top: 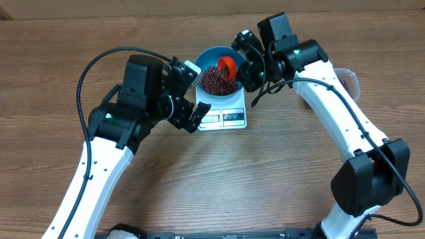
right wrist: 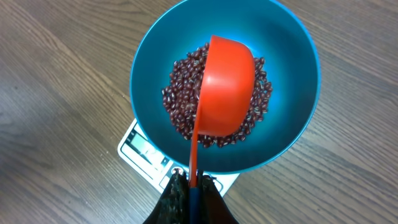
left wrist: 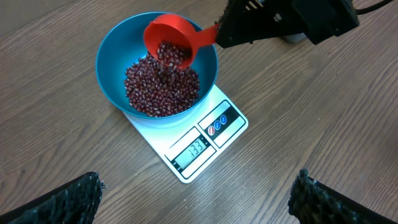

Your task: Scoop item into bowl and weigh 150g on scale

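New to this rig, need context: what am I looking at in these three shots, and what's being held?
Two white robot arms work at a wooden table. One picture looks down from above; the other two come from cameras on each wrist. A blue bowl of red-brown beans sits on a white kitchen scale. The right gripper is shut on the handle of a red scoop, tipped over the bowl with beans spilling out. The left gripper is open, holds nothing and hangs beside the scale. A clear tub peeks out behind the right arm.
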Robot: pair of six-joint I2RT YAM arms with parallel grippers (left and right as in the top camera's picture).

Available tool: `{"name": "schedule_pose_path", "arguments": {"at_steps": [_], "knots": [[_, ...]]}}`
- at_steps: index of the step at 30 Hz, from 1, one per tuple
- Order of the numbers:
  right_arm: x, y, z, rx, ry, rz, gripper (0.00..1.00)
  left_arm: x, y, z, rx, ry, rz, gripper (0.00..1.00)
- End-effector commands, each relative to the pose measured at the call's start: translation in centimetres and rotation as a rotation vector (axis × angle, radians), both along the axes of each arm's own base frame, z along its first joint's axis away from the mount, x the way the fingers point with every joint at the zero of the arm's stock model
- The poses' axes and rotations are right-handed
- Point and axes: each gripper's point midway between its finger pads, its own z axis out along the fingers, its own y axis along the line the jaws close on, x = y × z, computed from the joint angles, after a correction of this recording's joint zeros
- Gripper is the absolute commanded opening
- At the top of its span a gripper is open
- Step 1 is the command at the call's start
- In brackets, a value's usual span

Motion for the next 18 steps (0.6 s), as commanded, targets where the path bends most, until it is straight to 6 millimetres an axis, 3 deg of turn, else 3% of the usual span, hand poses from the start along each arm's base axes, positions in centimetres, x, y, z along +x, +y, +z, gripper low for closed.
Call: {"name": "schedule_pose_path", "arguments": {"at_steps": [1, 4, 7, 11, 16, 18], "knots": [[-0.2, 0.5, 2.2, 0.032, -0.036, 0.011, 0.04, -0.1, -0.2, 1.0, -0.006, -0.032, -0.025, 1.00], [-0.3, 0.7, 2.1, 0.008, -0.058, 0.057, 0.04, -0.1, -0.2, 1.0, -0.006, -0.032, -0.025, 1.00], [0.6, 0.2, 2.3, 0.017, -0.051, -0.056, 0.04, -0.1, -0.2, 1.0, -0.006, -0.032, -0.025, 1.00], [-0.8, 1.3, 2.2, 0.032, -0.046, 0.082, 0.04, -0.1, -0.2, 1.0, -0.006, -0.032, -0.025, 1.00], [0.3, 0.3, 2.1, 0.002, -0.050, -0.037, 0.04, -0.1, -0.2, 1.0, -0.006, -0.032, -0.025, 1.00], [-0.5, 0.9, 2.0, 0.012, -0.044, 0.038, 0.04, -0.1, -0.2, 1.0, -0.006, -0.032, -0.025, 1.00]]}}
